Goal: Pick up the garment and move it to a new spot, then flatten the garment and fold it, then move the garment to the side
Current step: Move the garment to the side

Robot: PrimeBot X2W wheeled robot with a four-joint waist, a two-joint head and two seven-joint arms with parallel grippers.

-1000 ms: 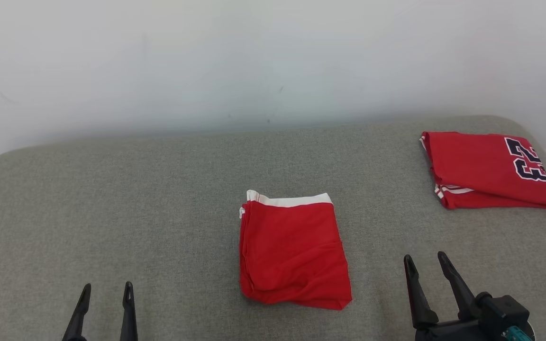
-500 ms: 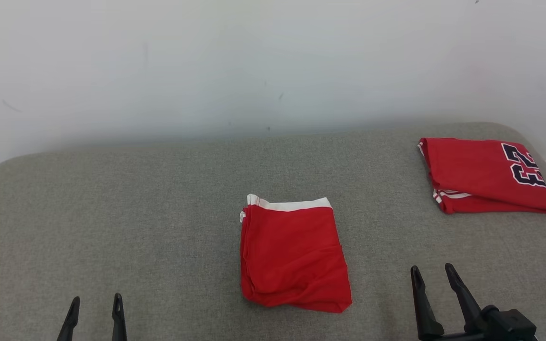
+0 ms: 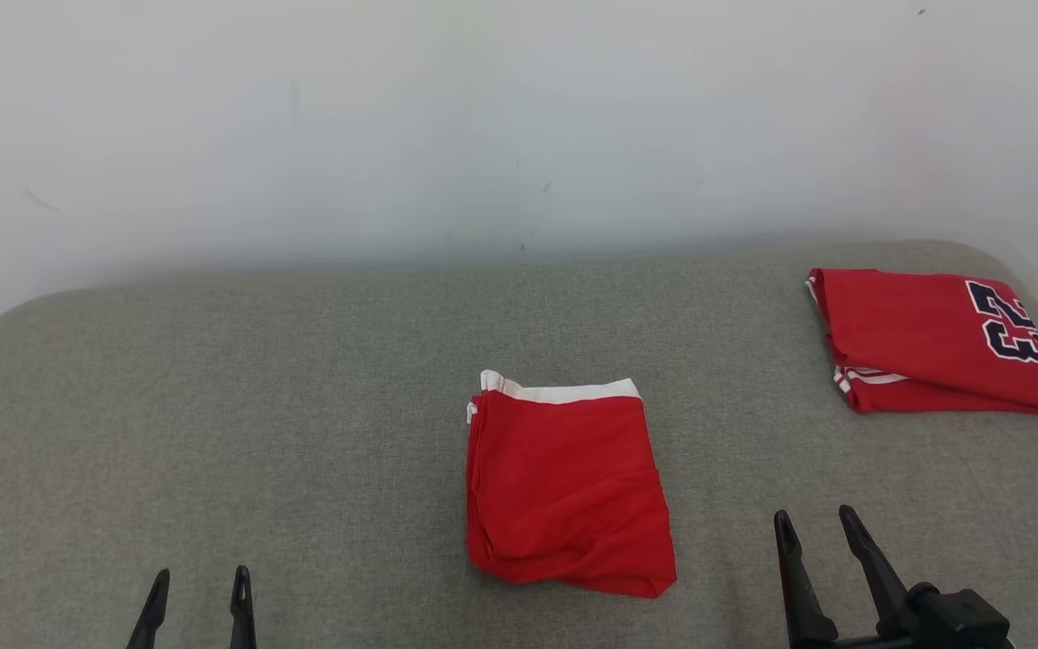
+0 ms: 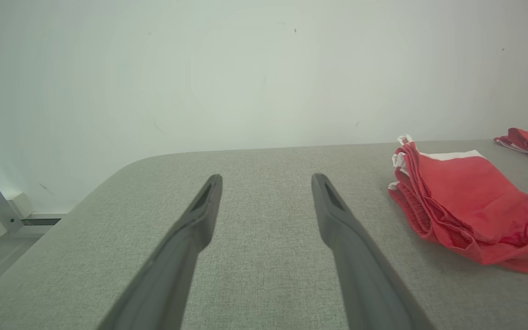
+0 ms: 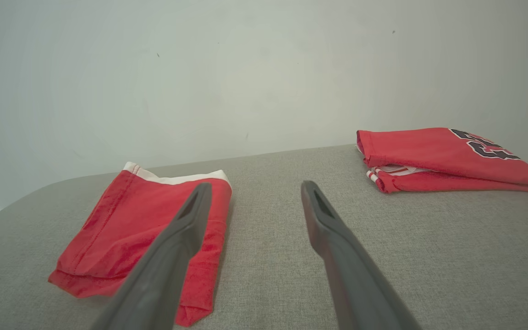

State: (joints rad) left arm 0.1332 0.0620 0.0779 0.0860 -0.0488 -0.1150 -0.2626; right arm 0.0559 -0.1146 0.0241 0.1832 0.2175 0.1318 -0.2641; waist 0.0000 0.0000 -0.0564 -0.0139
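Observation:
A folded red garment with a white band [image 3: 564, 491] lies flat at the middle of the grey fabric-covered surface [image 3: 213, 406]. My left gripper [image 3: 199, 581] hovers open near the front edge, well to the left of it, with nothing between its fingers. In the left wrist view the garment [image 4: 470, 206] lies to the right of the open left gripper [image 4: 266, 178]. My right gripper [image 3: 814, 523] is open too, just right of the garment's front corner. The right wrist view has the garment [image 5: 140, 233] partly behind the left finger of the right gripper [image 5: 255, 184].
A second folded red jersey with dark numbers [image 3: 933, 342] lies at the far right corner of the surface, also seen as the jersey [image 5: 442, 158] in the right wrist view. A white wall [image 3: 519, 117] stands right behind the surface. The surface's corners are rounded.
The head camera has shifted a little. Both grippers sit slightly lower in the view, drawn back toward the front edge. Neither garment has moved on the surface.

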